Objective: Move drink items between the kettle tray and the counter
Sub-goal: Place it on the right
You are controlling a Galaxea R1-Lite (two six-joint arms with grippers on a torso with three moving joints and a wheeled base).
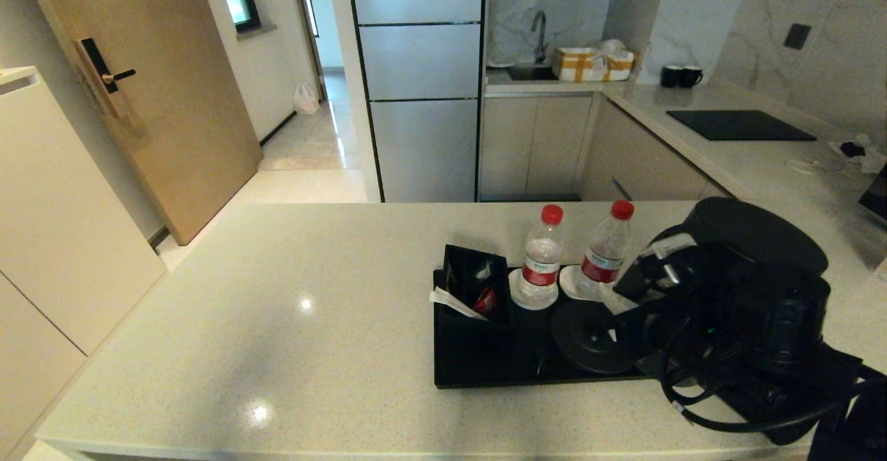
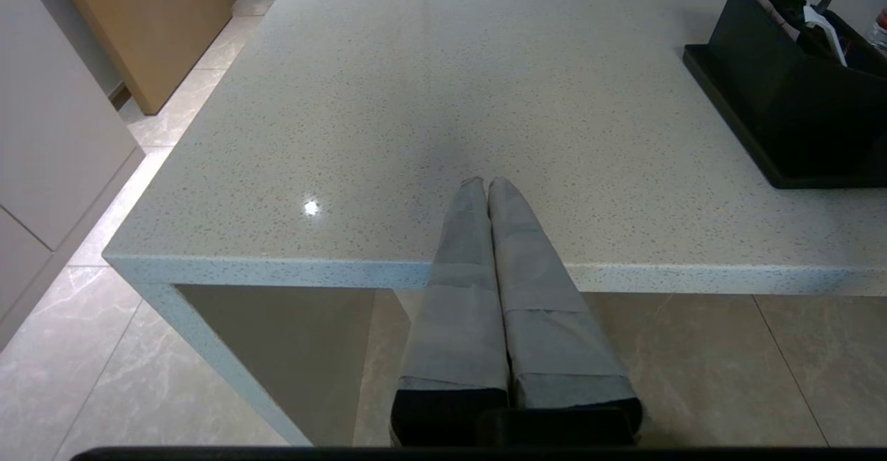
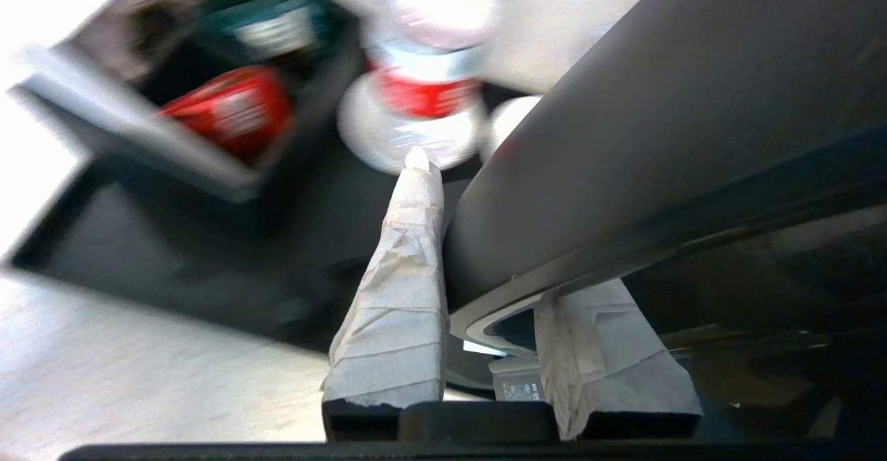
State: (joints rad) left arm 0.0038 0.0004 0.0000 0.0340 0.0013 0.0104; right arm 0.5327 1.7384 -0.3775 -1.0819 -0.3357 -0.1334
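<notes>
The dark grey kettle (image 1: 762,253) is at the right end of the black kettle tray (image 1: 485,367), off its round base (image 1: 585,336), which stands bare. My right gripper (image 1: 648,277) is shut on the kettle's loop handle (image 3: 624,142), one taped finger (image 3: 409,253) on each side. Whether the kettle rests on anything is hidden. Two red-capped bottles (image 1: 542,260) (image 1: 606,249) stand on white coasters at the tray's far edge. My left gripper (image 2: 487,184) is shut and empty over the beige counter's (image 1: 277,308) near edge, left of the tray.
A black box of sachets (image 1: 475,288) stands on the tray's left end and shows in the left wrist view too (image 2: 783,93). Far back lie a black hob (image 1: 738,125), two black mugs (image 1: 679,76) and a sink. The right arm's cables hang over the counter's front right.
</notes>
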